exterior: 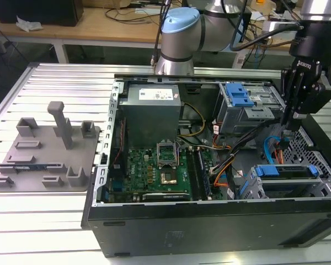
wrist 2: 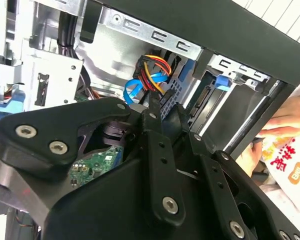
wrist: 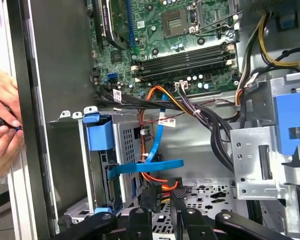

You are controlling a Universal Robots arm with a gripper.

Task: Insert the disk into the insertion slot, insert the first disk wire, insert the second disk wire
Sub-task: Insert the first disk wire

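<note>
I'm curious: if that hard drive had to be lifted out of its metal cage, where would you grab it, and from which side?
Probably by the blue carrier framing the disk, reaching down through the open side of the case. The insertion slot covers the disk's broad faces with its mesh walls, so just the upper edge and the carrier's ends stand exposed.

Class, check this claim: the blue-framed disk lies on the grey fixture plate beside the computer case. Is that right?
No. The exterior view shows the blue-framed disk in the insertion slot inside the computer case, not on the grey fixture plate beside it.
</note>
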